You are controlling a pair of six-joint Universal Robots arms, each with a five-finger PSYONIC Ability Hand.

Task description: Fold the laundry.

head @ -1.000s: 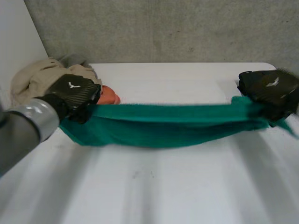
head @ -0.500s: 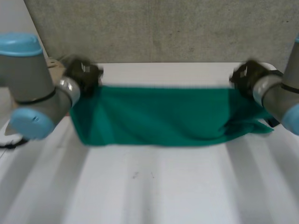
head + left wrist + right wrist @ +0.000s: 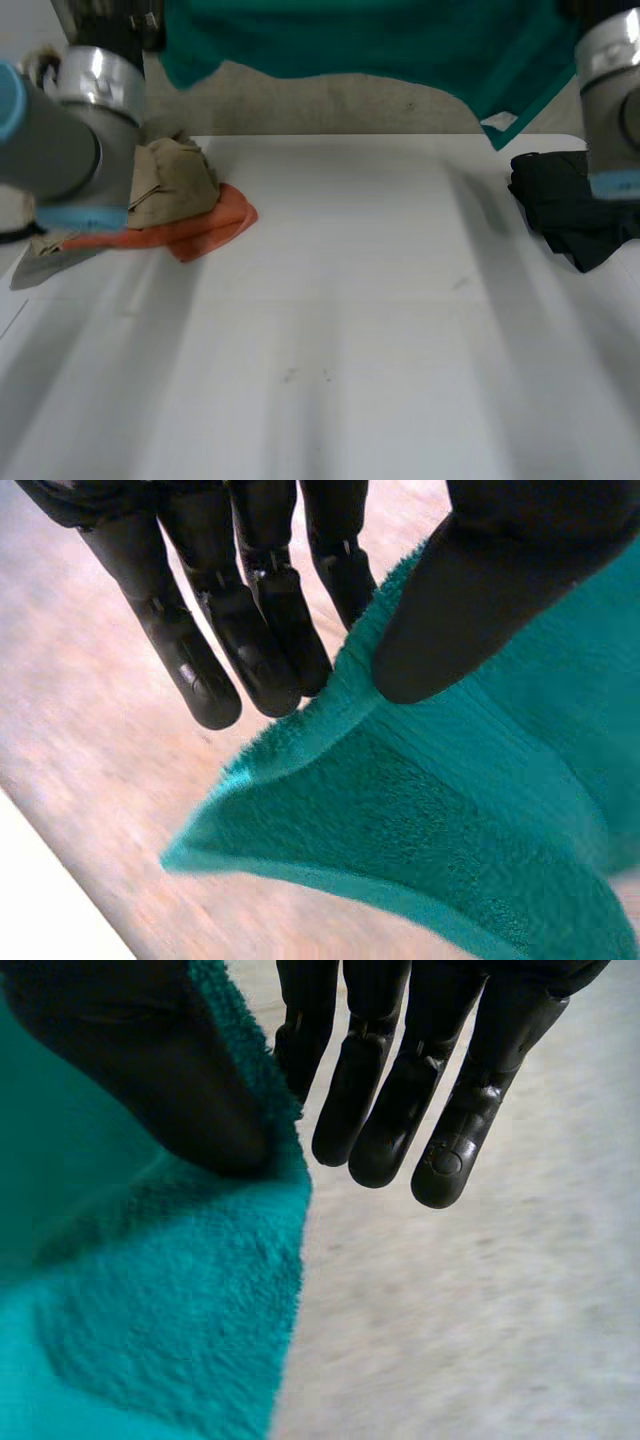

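Green towel up in the air between both hands

My left hand and right hand each pinch one end of its top edge, thumb against straight fingers, high over the table. Its long axis runs side to side and the rest hangs down. Looks like soft, light, floppy terry to me, so I'd grip near the corners.

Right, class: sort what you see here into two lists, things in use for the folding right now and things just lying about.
In use: green towel, held aloft; left hand, right hand, each pinching an edge of it.
Lying about: beige garment, orange cloth, black garment, all on the white table.
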